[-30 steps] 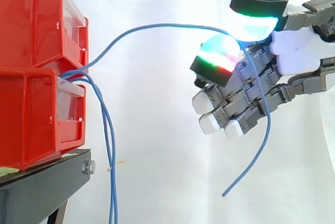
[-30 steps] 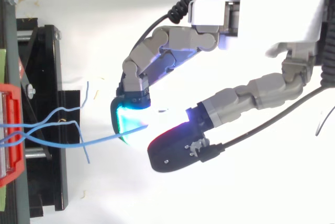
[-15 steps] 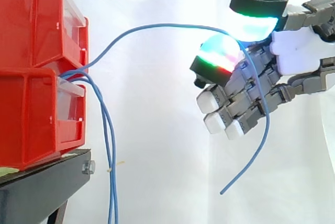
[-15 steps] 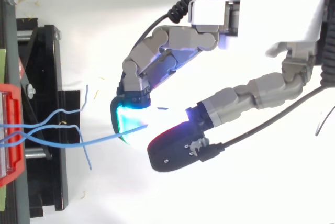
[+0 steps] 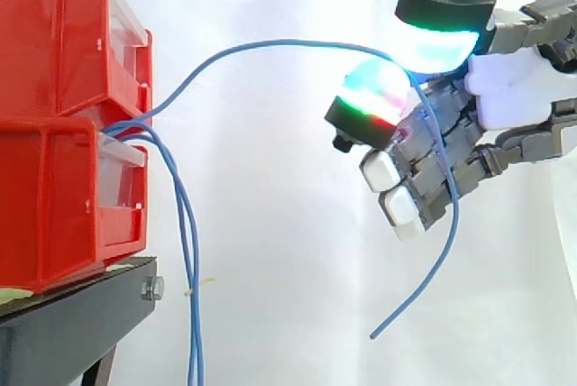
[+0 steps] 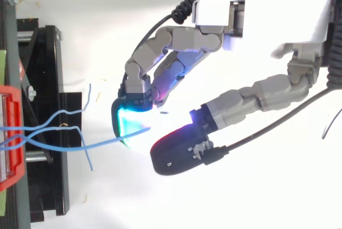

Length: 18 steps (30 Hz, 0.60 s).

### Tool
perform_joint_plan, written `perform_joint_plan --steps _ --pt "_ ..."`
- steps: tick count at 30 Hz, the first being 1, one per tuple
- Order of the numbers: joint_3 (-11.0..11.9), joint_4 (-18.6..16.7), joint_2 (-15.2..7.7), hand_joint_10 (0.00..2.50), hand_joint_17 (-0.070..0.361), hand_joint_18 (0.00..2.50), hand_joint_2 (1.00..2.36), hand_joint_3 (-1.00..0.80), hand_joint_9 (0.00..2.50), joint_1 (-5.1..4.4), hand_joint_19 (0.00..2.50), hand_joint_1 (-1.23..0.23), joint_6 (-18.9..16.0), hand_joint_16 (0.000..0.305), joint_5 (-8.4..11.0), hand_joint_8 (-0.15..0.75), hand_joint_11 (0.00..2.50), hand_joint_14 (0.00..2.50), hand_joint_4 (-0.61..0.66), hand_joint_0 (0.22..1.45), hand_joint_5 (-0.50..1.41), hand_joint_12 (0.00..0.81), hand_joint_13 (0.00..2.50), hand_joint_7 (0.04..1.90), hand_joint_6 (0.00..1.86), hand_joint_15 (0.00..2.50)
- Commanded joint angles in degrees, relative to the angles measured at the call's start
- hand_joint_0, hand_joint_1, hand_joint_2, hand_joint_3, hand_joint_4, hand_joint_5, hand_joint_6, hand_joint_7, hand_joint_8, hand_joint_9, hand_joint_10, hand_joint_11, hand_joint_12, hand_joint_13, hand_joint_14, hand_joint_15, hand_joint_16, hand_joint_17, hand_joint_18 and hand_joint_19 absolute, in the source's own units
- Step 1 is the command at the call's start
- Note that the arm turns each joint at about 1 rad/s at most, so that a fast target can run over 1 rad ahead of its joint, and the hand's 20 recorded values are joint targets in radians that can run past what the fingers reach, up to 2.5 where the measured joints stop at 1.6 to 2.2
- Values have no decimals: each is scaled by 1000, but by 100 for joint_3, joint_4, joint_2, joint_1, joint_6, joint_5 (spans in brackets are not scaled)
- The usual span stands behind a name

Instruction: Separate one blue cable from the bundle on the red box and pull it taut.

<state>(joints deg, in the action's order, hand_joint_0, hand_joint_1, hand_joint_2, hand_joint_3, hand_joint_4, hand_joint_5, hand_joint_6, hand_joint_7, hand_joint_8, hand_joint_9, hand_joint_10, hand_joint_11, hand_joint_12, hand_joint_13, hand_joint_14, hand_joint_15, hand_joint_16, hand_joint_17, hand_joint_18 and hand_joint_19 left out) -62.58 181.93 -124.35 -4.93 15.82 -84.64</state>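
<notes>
The hand is pinching the blue cable between two glowing fingertips, with its other fingers curling in underneath. From that pinch the cable is running left, bowing up and over, then dropping into the gap between the two stacked red boxes. Its long axis is lying right along the line from hand to boxes. It is arching, not straight, so I'd say there is slack to take up, and a pull to the right, away from the boxes, is what's called for. The free end is dangling below the fingers.

The rest of the bundle is hanging off the lower box front, past the black stand and well apart from the hand. From above, the strands are crossing just off the box edge, and that could be where the held one drags a neighbour along.
</notes>
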Motion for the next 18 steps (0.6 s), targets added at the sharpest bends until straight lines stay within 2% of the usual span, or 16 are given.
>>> perform_joint_plan --steps 1,18 --pt "0 0 -1 8 149 542 1015 -254 832 -8 321 -688 0 66 0 286 199 14 27 601 -21 453 790 795 874 409" --pt "0 0 -1 8 141 619 1032 -265 838 1 384 -663 0 63 0 268 220 15 10 590 -24 428 809 766 880 443"
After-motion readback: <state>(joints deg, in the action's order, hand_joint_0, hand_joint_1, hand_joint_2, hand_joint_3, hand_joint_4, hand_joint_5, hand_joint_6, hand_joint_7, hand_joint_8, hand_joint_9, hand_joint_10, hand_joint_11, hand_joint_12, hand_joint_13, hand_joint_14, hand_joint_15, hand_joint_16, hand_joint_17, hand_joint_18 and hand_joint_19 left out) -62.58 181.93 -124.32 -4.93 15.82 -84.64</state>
